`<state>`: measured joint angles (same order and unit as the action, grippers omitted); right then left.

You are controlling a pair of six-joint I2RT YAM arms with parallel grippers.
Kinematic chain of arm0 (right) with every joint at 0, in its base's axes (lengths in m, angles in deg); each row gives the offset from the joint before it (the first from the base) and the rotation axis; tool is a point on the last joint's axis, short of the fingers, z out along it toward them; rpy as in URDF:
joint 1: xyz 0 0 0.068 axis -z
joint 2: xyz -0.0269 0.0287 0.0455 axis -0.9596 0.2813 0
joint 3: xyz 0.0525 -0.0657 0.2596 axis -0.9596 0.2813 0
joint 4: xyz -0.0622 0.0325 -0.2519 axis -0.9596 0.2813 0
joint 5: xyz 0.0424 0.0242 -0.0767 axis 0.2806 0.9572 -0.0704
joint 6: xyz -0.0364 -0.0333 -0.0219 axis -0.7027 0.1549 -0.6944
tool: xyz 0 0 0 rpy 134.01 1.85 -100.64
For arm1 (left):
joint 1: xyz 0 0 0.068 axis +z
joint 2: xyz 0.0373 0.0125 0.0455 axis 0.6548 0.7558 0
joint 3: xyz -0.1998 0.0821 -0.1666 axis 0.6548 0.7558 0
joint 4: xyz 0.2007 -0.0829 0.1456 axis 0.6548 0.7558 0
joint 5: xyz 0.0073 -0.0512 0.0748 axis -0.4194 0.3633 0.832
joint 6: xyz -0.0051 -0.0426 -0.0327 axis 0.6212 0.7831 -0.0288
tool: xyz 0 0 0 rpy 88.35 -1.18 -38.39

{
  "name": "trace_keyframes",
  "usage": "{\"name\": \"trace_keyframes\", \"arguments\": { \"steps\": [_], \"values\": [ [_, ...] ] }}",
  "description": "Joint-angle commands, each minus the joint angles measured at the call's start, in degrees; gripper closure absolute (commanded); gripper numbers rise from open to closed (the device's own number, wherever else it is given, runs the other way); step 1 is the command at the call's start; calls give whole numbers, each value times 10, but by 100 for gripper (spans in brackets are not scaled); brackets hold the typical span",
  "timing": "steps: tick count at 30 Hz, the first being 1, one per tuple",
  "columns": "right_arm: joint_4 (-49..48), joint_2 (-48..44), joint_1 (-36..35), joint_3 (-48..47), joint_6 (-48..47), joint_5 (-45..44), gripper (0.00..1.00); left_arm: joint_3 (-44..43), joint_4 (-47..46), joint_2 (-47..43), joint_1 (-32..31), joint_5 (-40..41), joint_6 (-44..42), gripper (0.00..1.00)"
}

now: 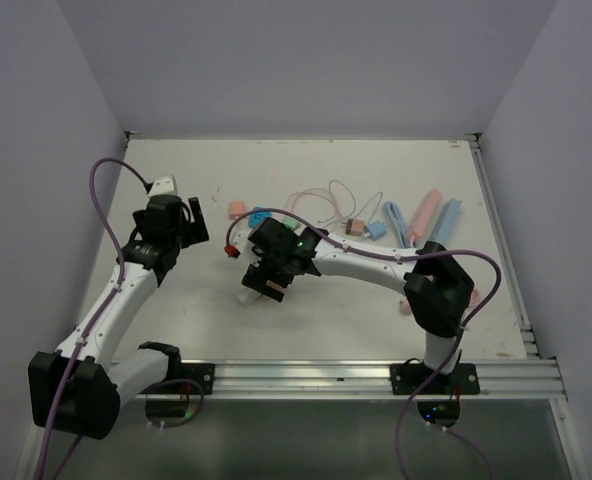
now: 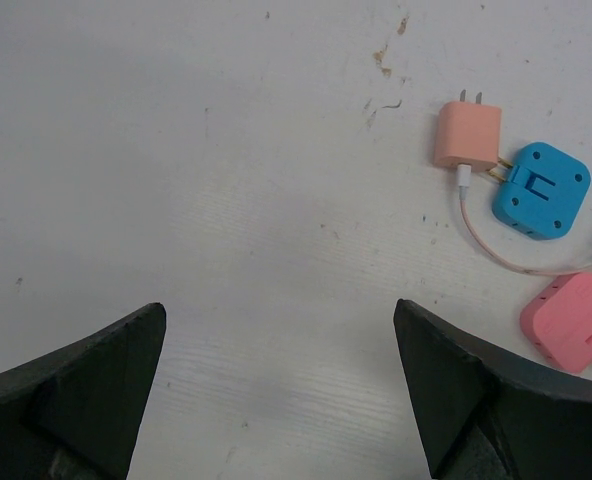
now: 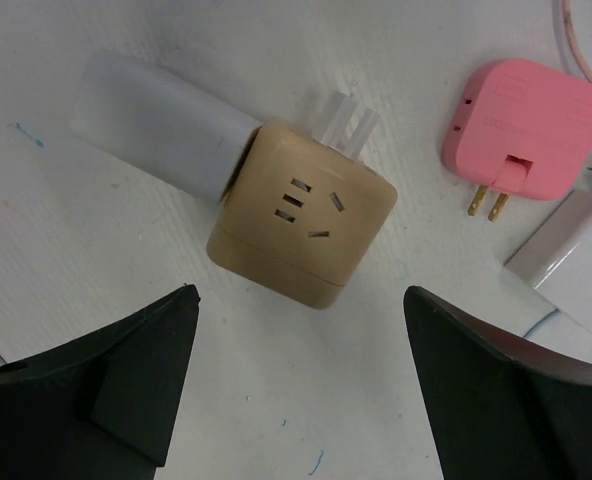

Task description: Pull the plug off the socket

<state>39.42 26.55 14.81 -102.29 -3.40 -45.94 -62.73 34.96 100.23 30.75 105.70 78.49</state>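
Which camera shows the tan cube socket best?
The right wrist view: the tan cube socket fills the middle, slots facing the camera, a white plug in its side. The top view shows only a sliver beneath the right hand. The left wrist view misses it.

Scuffed white table (image 1: 376, 320) held tan socket cube (image 3: 301, 225) with white plug (image 3: 156, 125) mid-table, pink adapter (image 3: 524, 115), blue adapter (image 2: 541, 188), salmon charger (image 2: 467, 135) just beyond, pastel strips (image 1: 424, 215) far right
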Motion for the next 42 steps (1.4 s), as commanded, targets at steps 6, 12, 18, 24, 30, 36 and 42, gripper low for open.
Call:
{"name": "trace_keyframes", "arguments": {
  "steps": [6, 12, 18, 24, 30, 36, 42],
  "values": [
    [-29, 18, -21, 11, 88, -72, 14, 4, -24, -16, 4, 32, 9, 0],
    [-79, 12, -29, 43, 167, -101, 15, 3, -25, -14, 4, 26, 11, 1],
    [-120, 9, -29, 61, 210, -123, 19, 5, -25, -17, 4, 30, 11, 0],
    [-131, 12, -29, 59, 218, -114, 19, 5, -25, -16, 4, 29, 12, 1],
    [-140, 18, -29, 63, 212, -107, 19, 5, -25, -13, 4, 25, 12, 1],
    [-148, 31, -29, 65, 207, -111, 28, 5, -25, -12, 4, 23, 10, 0],
    [-148, 33, -29, 76, 205, -124, 60, 7, -29, -12, 4, 12, 7, 0]
  ]
}}
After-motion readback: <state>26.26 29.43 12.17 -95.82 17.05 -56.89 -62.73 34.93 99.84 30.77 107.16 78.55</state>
